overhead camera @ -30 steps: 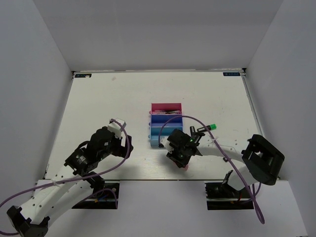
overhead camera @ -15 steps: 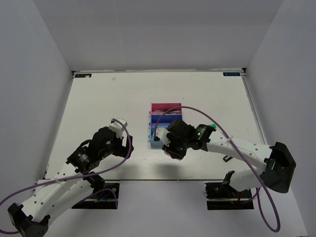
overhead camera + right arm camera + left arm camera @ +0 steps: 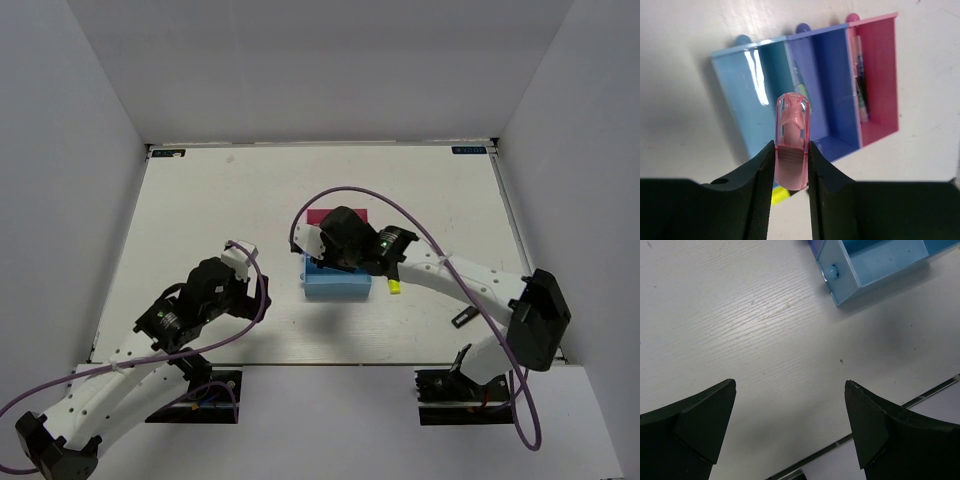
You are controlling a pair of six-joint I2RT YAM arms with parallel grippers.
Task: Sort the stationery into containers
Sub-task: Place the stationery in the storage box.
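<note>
Right gripper (image 3: pixel 791 162): closed on the pink stick (image 3: pixel 791 125), frame centre, above the joined trays (image 3: pixel 747 100). Left gripper (image 3: pixel 790 420): wide open, holding nothing, over the surface (image 3: pixel 765 330). Handling: centre the stick over the matching compartment, lower between its walls, then release.

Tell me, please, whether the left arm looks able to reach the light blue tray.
Probably yes: only bare table lies between the open left gripper and the light blue tray; the right gripper, holding a pink stick, hangs over the trays.
</note>
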